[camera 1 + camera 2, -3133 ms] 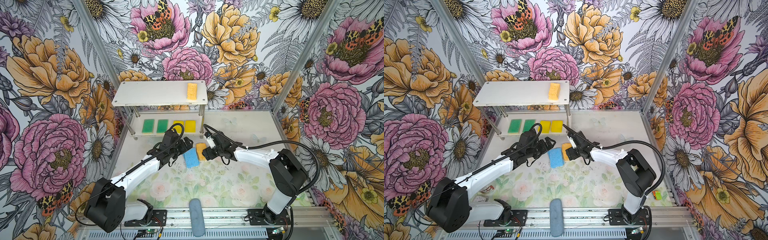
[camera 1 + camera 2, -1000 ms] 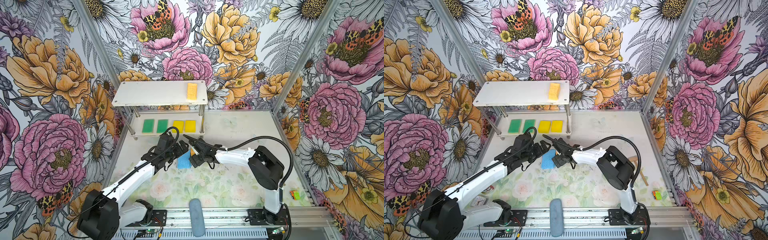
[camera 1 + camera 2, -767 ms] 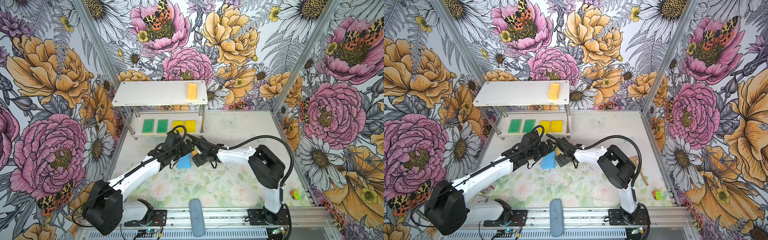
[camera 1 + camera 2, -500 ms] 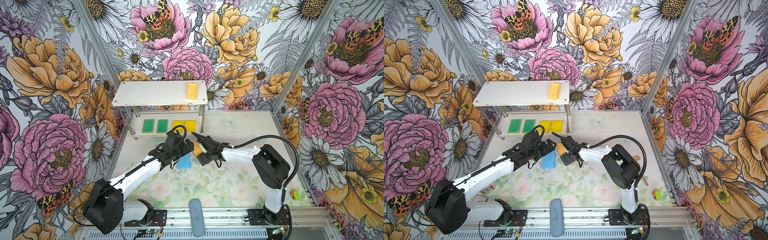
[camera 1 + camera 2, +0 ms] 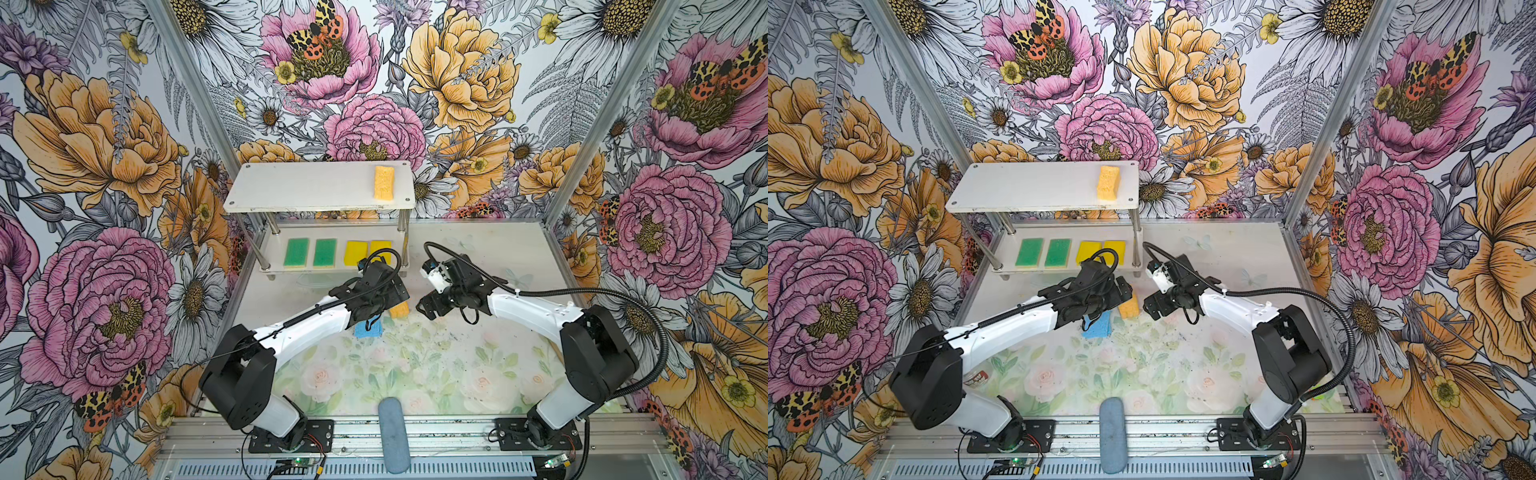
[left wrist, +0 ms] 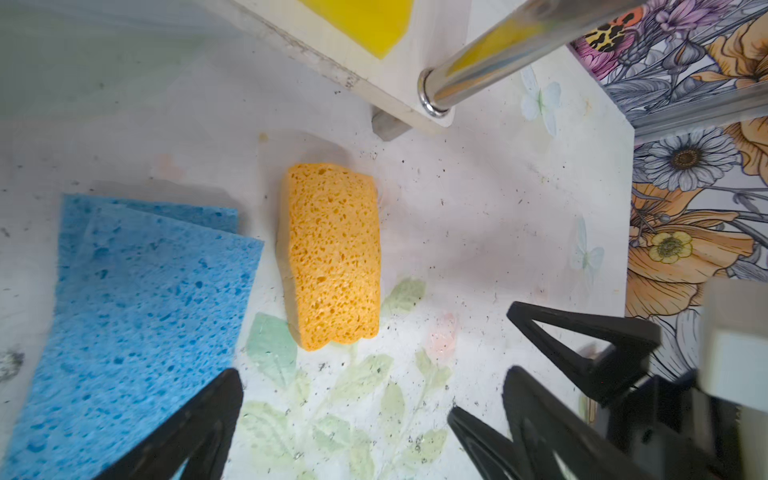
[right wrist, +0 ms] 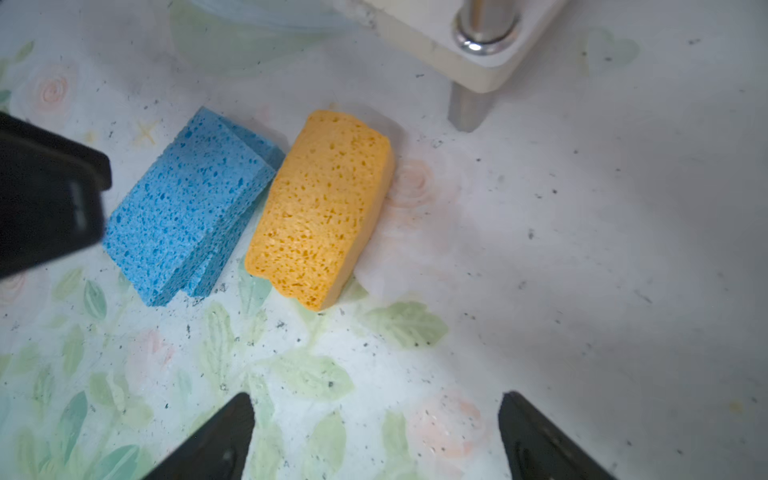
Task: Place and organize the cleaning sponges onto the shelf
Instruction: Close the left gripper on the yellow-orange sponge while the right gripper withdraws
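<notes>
The shelf (image 5: 291, 189) stands at the back in both top views. One pale orange sponge (image 5: 384, 183) lies on its top board. Two green sponges (image 5: 310, 252) and two yellow sponges (image 5: 365, 252) lie on its lower board. On the table in front lie another orange sponge (image 6: 332, 257) (image 7: 320, 208) and two stacked blue sponges (image 6: 137, 299) (image 7: 187, 208), side by side. My left gripper (image 6: 345, 399) (image 5: 385, 307) hovers open just above them, holding nothing. My right gripper (image 7: 374, 399) (image 5: 424, 309) is open and empty, a short way right of the orange sponge.
A grey-blue oblong cylinder (image 5: 392, 434) lies across the front rail. The shelf's near right post (image 6: 490, 54) and foot (image 7: 467, 108) stand close behind the table sponges. In the left wrist view the right gripper's fingers (image 6: 582, 345) sit close beside mine.
My right gripper has drawn back to the right, away from the sponges on the table. My left gripper has shifted right, over the blue and orange sponges. Both stay open.
</notes>
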Motion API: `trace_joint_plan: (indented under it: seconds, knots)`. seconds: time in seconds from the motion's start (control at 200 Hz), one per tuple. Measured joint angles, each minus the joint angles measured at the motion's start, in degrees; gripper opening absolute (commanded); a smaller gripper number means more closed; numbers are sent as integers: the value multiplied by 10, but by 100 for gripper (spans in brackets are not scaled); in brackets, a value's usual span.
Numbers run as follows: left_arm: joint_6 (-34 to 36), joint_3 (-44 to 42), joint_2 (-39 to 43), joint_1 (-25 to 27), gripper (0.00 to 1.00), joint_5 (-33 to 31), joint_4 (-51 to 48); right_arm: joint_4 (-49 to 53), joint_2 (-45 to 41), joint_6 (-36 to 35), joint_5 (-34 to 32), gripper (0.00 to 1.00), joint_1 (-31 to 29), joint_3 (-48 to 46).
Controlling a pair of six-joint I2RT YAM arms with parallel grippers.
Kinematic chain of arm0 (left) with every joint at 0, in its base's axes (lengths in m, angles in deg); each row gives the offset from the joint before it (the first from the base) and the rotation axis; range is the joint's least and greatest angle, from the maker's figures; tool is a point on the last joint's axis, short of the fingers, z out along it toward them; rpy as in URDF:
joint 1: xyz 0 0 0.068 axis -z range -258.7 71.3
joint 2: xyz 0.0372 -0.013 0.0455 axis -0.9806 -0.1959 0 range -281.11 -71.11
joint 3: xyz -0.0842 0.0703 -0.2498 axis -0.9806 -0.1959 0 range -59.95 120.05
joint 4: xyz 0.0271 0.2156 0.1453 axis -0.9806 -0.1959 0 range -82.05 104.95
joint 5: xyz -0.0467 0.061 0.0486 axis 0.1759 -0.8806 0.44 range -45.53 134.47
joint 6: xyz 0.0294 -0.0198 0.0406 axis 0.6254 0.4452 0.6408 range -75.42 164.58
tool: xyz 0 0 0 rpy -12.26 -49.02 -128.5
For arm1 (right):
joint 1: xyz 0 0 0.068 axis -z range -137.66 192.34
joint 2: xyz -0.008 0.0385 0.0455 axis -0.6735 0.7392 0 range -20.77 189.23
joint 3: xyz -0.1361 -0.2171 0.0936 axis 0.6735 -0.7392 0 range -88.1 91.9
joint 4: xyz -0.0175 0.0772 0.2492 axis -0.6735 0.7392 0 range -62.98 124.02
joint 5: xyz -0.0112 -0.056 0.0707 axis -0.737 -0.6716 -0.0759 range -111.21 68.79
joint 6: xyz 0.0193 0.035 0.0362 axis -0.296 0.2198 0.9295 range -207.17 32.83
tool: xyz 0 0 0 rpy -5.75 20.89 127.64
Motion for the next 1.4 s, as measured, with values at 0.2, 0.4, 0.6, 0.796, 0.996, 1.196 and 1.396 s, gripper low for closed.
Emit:
trace_joint_plan:
  seconds: [0.2,0.4,0.6,0.796,0.996,1.196,1.396]
  knots:
    - [-4,77,-89,31,99,-14,-19,0,-8,0,37,94,61,-19]
    - [-6,129,-148,52,99,-50,-70,0,-8,1,78,93,103,-27]
    - [-10,148,-155,71,99,-91,-113,-3,-2,2,101,93,112,-27]
    - [-15,163,-165,82,99,-122,-135,-4,10,2,108,93,112,-27]
    - [-21,163,-207,82,99,-140,-148,-5,14,3,109,93,112,-27]
    - [-21,163,-228,82,99,-151,-151,-5,19,3,109,93,112,-27]
    - [-21,163,-235,82,99,-162,-151,-5,20,3,111,93,112,-27]
